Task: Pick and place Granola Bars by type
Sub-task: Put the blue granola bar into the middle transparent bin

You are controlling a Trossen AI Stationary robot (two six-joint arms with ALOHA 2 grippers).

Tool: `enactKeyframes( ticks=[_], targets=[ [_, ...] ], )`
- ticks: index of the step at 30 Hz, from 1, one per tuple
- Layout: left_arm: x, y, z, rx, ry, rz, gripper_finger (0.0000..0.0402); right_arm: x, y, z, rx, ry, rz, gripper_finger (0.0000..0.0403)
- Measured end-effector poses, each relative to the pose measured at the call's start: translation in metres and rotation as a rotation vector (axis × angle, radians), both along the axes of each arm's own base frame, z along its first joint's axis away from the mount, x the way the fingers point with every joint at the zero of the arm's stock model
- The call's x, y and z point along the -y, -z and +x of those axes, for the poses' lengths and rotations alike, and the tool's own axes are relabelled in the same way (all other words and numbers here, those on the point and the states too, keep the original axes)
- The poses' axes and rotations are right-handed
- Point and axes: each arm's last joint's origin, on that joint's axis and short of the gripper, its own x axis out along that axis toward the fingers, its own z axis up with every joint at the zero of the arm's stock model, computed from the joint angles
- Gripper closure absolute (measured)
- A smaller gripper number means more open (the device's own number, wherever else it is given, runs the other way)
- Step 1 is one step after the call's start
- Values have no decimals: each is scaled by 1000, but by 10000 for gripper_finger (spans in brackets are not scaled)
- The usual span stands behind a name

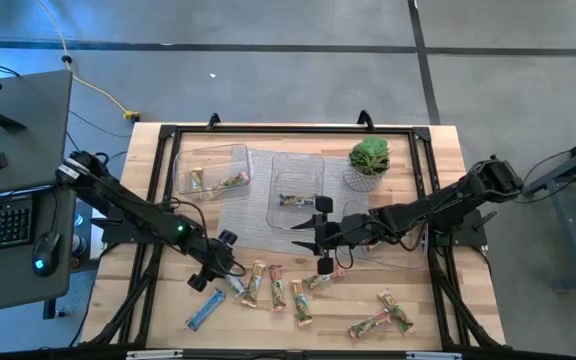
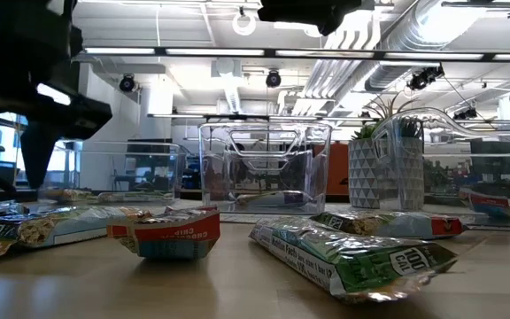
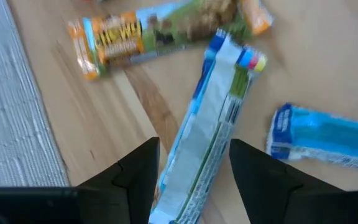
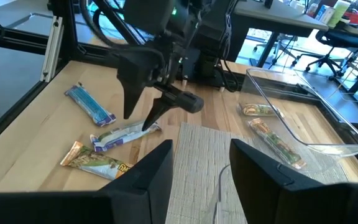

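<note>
1. Near the bench's [image 1: 148,300] front edge, the left pincer [image 3: 194,163] stands partly open, its fingers straddling a white-and-blue granola bar [image 3: 204,140] without touching it.
2. A blue bar [image 3: 328,138] lies beside it.
3. Farther in, near the bench's middle, the right pincer [image 4: 201,163] hangs open and empty over the grey mat [image 4: 197,155].

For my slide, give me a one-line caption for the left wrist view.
Left gripper open, straddling a white-and-blue granola bar on the wooden table, blue bar alongside.

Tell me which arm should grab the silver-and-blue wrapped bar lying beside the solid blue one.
Left. The open left gripper already straddles the silver-and-blue wrapped bar; the empty right gripper hangs over the grey mat, farther away.
</note>
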Motion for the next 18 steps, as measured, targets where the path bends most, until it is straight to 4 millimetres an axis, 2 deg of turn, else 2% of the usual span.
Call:
enactKeyframes(
  ticks=[11, 18],
  targets=[
    [3, 27, 6, -101, 5, 66, 212, 0, 1, 0, -6, 0, -2, 260],
    [3, 28, 8, -85, -31, 66, 219, 0, 1, 0, -6, 0, -2, 261]
  ],
)
